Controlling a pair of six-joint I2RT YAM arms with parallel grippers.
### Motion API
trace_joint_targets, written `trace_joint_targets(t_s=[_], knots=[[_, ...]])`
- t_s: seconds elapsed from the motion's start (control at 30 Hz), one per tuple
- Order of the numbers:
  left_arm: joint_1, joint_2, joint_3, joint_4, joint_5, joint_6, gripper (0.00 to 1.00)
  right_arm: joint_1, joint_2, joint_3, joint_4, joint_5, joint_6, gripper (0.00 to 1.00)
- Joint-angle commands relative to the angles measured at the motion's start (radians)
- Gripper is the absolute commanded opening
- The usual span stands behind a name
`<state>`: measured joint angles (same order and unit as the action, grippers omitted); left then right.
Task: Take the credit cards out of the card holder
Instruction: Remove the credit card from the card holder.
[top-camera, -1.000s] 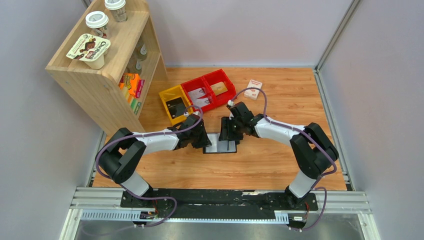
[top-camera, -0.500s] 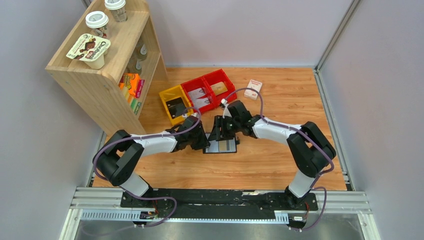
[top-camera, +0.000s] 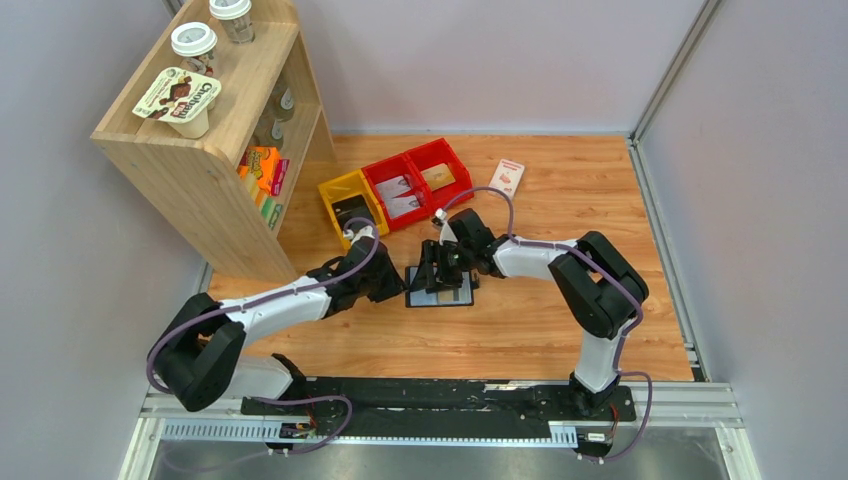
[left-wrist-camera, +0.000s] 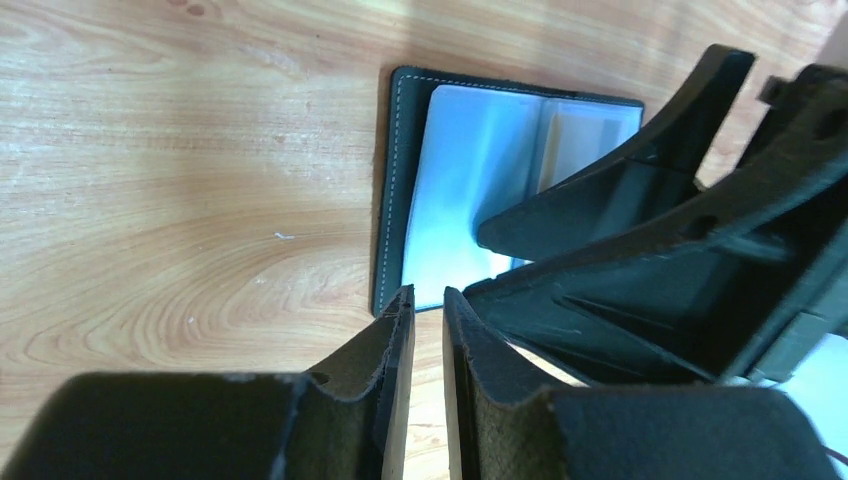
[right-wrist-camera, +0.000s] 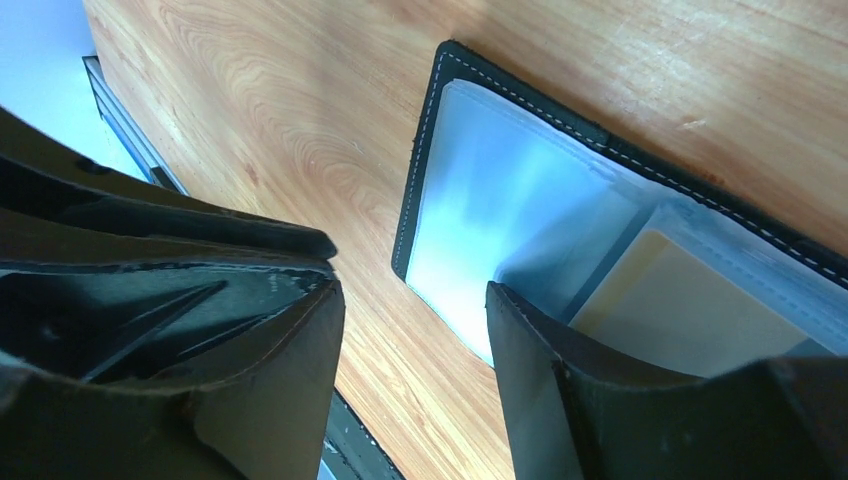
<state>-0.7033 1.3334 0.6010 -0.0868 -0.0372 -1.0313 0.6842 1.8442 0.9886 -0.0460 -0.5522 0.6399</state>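
Observation:
The black card holder (top-camera: 441, 289) lies open on the wooden table, its bluish-grey pockets up. A tan credit card (right-wrist-camera: 700, 310) sits inside the right pocket; it shows faintly in the left wrist view (left-wrist-camera: 585, 135). My right gripper (top-camera: 434, 270) is open above the holder's left half (right-wrist-camera: 490, 215), with one fingertip (right-wrist-camera: 510, 310) at the pocket and the other off the holder's edge. My left gripper (top-camera: 392, 284) is empty, its jaws almost together, just off the holder's left edge (left-wrist-camera: 392, 190).
Two red bins (top-camera: 415, 180) with silvery packets and a yellow bin (top-camera: 349, 207) stand behind the holder. A white-and-red box (top-camera: 507, 177) lies at the back right. A wooden shelf (top-camera: 215, 140) stands at the left.
My right gripper has moved left over the holder's left half. My left arm has drawn back to the left, off the holder. The holder has stayed open.

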Motion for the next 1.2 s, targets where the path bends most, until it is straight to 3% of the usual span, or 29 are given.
trace_joint_targets(t_s=[0.0,0.07,0.2,0.27,0.4,0.57,0.83,1.17], knots=[[0.002,-0.063,0.026,0.019,-0.015,-0.001,0.24,0.005,-0.013,0.024,0.012,0.015,-0.005,0.56],[0.002,-0.048,0.043,0.025,-0.009,0.005,0.24,0.005,-0.034,0.024,0.003,0.041,-0.011,0.50],[0.002,0.033,0.088,0.047,0.031,0.028,0.24,0.005,-0.088,0.022,-0.034,0.106,-0.019,0.27],[0.002,0.079,0.109,0.062,0.056,0.033,0.24,0.005,-0.129,0.018,-0.066,0.177,-0.034,0.23],[0.002,0.159,0.138,0.081,0.108,0.037,0.24,0.005,-0.221,0.021,-0.165,0.342,-0.081,0.25],[0.002,0.196,0.120,0.081,0.111,0.020,0.24,0.005,-0.266,0.041,-0.305,0.492,-0.129,0.40],[0.002,0.191,0.079,0.081,0.103,0.004,0.24,0.006,-0.234,0.024,-0.334,0.514,-0.111,0.54],[0.002,0.196,0.077,0.082,0.111,0.004,0.24,0.009,-0.181,0.033,-0.304,0.469,-0.106,0.54]])
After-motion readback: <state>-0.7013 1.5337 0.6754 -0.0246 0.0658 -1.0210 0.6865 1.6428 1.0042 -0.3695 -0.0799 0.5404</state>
